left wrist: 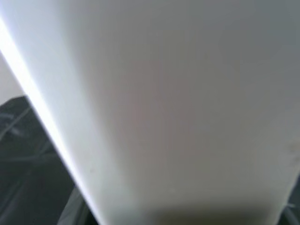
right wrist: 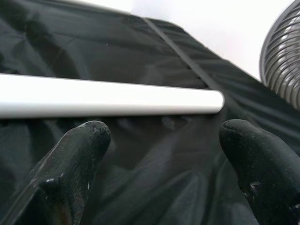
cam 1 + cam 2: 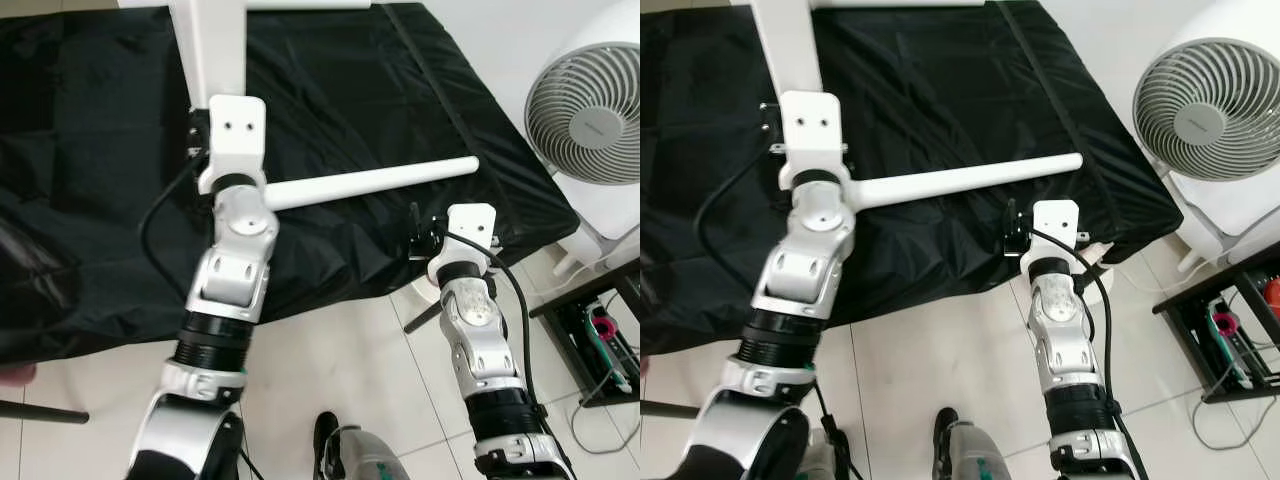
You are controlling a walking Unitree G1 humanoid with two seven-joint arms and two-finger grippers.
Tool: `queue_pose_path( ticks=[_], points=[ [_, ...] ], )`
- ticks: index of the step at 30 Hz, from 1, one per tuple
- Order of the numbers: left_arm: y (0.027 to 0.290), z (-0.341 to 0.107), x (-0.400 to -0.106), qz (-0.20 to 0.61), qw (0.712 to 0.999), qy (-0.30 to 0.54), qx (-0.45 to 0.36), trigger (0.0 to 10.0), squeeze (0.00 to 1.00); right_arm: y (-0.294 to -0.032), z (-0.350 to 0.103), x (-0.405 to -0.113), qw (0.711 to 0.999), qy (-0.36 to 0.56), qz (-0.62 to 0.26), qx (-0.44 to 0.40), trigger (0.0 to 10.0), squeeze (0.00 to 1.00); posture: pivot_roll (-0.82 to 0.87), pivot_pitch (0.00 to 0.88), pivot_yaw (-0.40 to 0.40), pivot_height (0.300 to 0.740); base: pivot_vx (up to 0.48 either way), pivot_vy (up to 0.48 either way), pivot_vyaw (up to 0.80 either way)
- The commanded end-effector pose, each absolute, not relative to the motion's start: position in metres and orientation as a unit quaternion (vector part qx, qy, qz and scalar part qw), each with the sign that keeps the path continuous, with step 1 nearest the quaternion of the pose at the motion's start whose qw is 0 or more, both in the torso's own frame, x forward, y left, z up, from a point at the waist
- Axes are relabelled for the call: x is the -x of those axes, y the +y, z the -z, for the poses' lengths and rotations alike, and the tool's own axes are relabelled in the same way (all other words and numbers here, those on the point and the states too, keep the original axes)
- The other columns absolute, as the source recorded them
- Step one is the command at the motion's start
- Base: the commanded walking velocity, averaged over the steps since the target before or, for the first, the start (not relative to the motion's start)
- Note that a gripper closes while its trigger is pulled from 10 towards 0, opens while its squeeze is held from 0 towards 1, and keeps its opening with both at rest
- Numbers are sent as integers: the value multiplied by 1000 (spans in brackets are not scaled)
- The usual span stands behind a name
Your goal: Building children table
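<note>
R hand (image 2: pixel 159 154) open near white leg (image 3: pixel 370 182); L hand unclear.

A black sheet (image 3: pixel 90 190), creased throughout, covered the raised surface ahead and hung over its near edge above a floor (image 3: pixel 330 350) of pale tiles. A white fan (image 3: pixel 588 112) with a round grille stood to the right of the sheet, near its right corner. Below the fan, a low black rack (image 3: pixel 575 300) sat on the floor with a pink item (image 3: pixel 606 324) and loose cables inside it.
</note>
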State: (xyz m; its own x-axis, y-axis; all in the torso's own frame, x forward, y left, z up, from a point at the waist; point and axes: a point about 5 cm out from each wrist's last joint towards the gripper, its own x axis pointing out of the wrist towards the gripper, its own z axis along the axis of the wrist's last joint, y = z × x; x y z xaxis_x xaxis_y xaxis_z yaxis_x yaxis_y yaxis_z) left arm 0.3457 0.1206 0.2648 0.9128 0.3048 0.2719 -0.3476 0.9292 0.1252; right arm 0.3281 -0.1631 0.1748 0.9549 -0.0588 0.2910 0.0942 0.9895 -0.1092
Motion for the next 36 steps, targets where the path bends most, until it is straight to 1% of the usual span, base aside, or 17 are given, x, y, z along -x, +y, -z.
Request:
queue_pose_path(
  ticks=[1,2,3,11,13,17,21,27,28,30,31,35,36],
  points=[
    [155,-260,-343,-241,958,-109,-110,0,0,-165,-169,-328,988,-137,41,66,10000,0,142,213,-82,740,0,0,0],
    [155,-260,-343,-241,958,-109,-110,0,0,-165,-169,-328,988,-137,41,66,10000,0,142,213,-82,740,0,0,0],
    [157,-261,-340,-224,961,-116,-109,0,0,-166,-170,-328,987,-138,41,67,10000,0,138,215,-80,740,0,0,0],
    [160,-253,-331,-205,967,-110,-105,0,0,-169,-171,-327,987,-139,46,71,10000,0,122,222,-73,740,0,0,0],
    [167,-247,-323,-208,967,-98,-106,0,0,-171,-170,-326,986,-140,50,73,10000,0,117,225,-67,740,0,0,0],
    [176,-244,-316,-217,966,-89,-111,0,0,-172,-170,-326,986,-141,52,74,10000,0,117,226,-67,740,0,0,0],
    [198,-242,-303,-239,959,-85,-126,0,0,-171,-169,-327,986,-138,49,75,10000,0,133,236,-81,740,0,0,0],
    [204,-249,-298,-233,957,-104,-134,0,0,-167,-171,-332,987,-140,38,74,10000,0,151,235,-93,740,0,0,0],
    [203,-250,-299,-228,958,-108,-133,2000,0,-166,-171,-332,987,-140,37,74,10000,0,151,233,-92,740,0,0,0],
    [203,-251,-299,-224,959,-110,-132,2000,0,-165,-171,-333,987,-140,36,74,10000,0,152,231,-90,740,0,0,0],
    [202,-252,-300,-218,961,-109,-130,10000,0,-165,-171,-333,987,-140,34,75,10000,0,152,230,-89,740,0,0,0],
    [198,-251,-302,-190,970,-102,-112,10000,0,-164,-171,-333,987,-141,33,76,10000,0,152,226,-86,740,0,0,0],
    [194,-250,-303,-174,974,-103,-100,10000,110,-164,-170,-333,987,-140,34,75,10000,0,150,223,-81,740,0,0,0]
  ],
)
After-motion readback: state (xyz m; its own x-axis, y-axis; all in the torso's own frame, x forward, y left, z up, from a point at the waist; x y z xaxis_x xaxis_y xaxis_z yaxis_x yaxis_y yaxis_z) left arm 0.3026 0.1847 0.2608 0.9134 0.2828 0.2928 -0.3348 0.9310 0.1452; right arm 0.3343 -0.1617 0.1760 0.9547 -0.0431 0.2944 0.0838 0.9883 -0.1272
